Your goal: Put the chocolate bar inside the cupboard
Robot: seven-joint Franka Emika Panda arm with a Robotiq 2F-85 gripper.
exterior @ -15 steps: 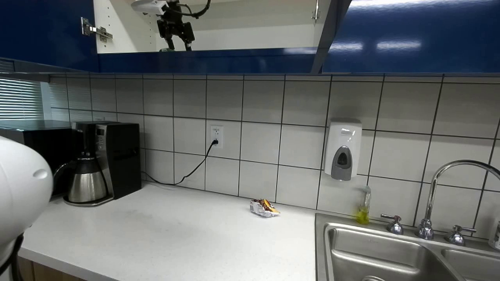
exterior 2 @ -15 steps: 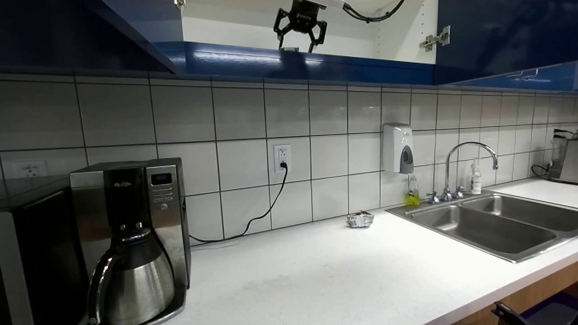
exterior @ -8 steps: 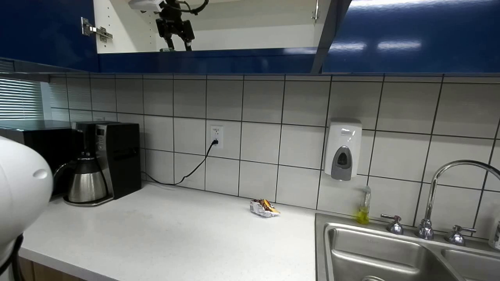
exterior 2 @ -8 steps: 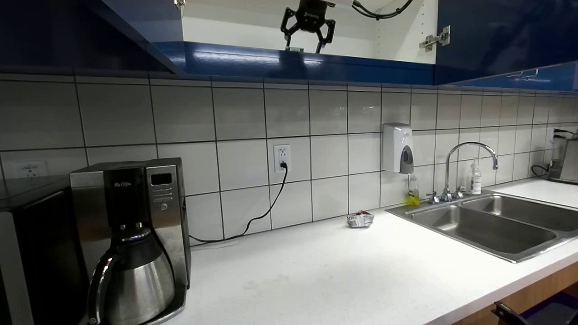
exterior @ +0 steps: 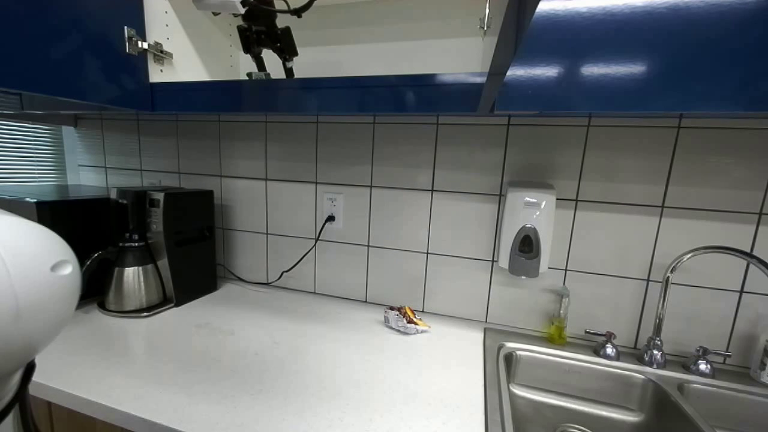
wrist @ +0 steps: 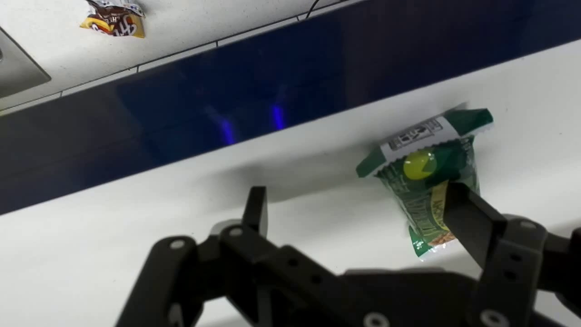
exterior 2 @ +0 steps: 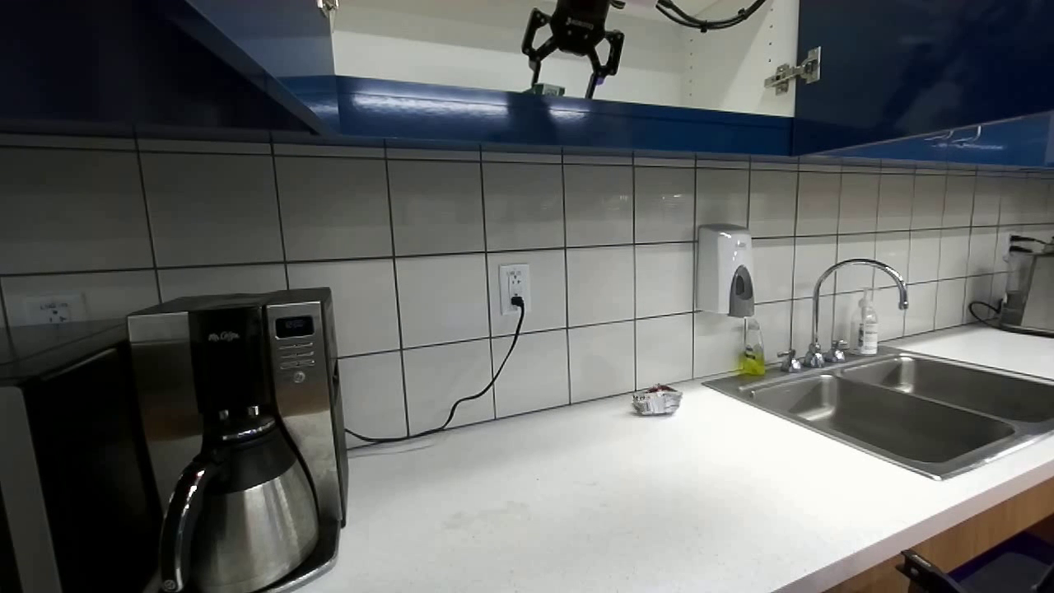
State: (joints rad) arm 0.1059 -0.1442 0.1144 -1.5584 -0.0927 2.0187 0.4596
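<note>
The black metal gripper (wrist: 357, 188) stands spread and empty, presumably to leave the flat green-wrapped bar (wrist: 415, 188), at its wrist-view three o'clock, inside the glossy blue-and-white cupboard (exterior: 372, 54).

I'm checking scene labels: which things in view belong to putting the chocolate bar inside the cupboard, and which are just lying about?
Part of the job:
blue-doored cupboard, standing open
green-wrapped chocolate bar, lying inside it
jaws, standing open

Not part of it:
coffee maker
brown-and-yellow packet
wall soap dispenser
bottle of yellow liquid
sink
</note>
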